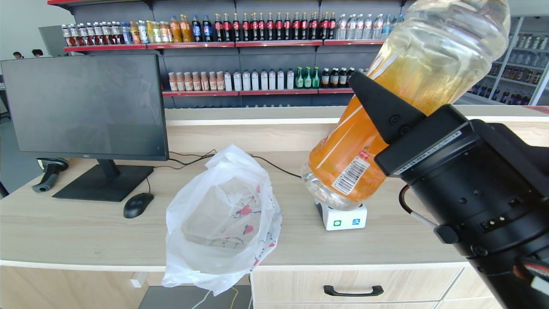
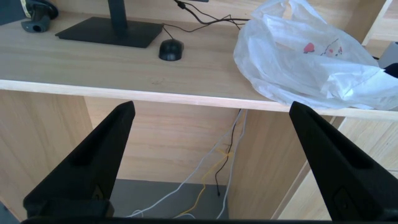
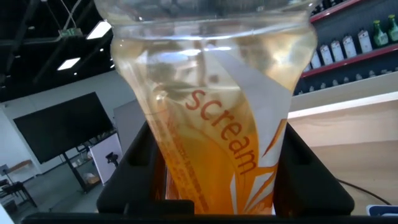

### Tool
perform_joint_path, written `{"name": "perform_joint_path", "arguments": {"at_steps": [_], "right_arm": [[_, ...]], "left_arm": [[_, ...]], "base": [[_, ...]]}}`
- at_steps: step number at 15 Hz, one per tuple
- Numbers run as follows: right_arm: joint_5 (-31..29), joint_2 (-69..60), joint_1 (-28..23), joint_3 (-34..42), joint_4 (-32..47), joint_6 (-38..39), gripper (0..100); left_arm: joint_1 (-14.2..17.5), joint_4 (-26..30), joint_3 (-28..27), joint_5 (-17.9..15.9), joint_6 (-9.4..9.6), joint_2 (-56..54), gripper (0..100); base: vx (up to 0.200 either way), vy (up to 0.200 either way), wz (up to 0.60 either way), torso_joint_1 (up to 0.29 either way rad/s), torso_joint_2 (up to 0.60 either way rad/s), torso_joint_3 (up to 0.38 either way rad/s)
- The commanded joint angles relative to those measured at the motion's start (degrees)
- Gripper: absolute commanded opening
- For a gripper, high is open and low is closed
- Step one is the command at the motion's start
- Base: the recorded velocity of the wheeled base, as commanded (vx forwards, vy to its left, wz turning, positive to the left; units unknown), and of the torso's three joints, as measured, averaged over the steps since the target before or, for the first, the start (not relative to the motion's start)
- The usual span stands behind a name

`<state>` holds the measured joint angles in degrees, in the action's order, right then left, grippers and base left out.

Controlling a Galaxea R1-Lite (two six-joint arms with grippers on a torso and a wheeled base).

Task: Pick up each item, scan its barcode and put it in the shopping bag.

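A: Where is the bottle being held?

B: The orange drink bottle point(image 1: 411, 86) is being gripped around its middle by the right gripper point(image 3: 219, 177), with a finger being pressed against each side; it is being held tilted, its upper end leaning toward one o'clock and its lower end being hung right over the white scanner box point(image 1: 344, 216); whether bottle and box are touching cannot be told.

A: And the barcode?

B: The barcode point(image 1: 351, 175) is being shown low on the label, just above the box.

A: How is the shopping bag being seen?

B: The shopping bag point(image 1: 223, 223) is being seen standing open on the counter point(image 1: 85, 227) at nine o'clock of the scanner box, near it but apart; its front is being draped over the counter's near edge.

A: What is being done with the left gripper?

B: The left gripper point(image 2: 211, 106) is being held a little higher than the countertop, before its front edge; its fingers are being spread wide with nothing between them.

A: What else is being seen?

B: A monitor point(image 1: 85, 103) is being seen at ten o'clock of the bag; a mouse point(image 1: 138, 204) at nine o'clock, beside the monitor's stand; a handheld scanner point(image 1: 50, 174) farther toward nine o'clock.
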<state>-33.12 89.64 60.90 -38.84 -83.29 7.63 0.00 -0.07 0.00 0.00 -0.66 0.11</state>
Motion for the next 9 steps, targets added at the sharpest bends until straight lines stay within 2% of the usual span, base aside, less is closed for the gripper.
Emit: {"name": "perform_joint_path", "arguments": {"at_steps": [1, 9], "right_arm": [[0.0, 0.0, 0.0, 0.2, 0.0, 0.0, 0], [4.0, 1.8, -1.7, 2.5, -0.6, 2.1, 0]], "left_arm": [[0.0, 0.0, 0.0, 0.0, -0.04, 0.0, 100], [0.0, 0.0, 0.0, 0.0, -0.04, 0.0, 100]], "base": [[0.0, 0.0, 0.0, 0.0, 0.0, 0.0], [0.0, 0.0, 0.0, 0.0, 0.0, 0.0]]}}
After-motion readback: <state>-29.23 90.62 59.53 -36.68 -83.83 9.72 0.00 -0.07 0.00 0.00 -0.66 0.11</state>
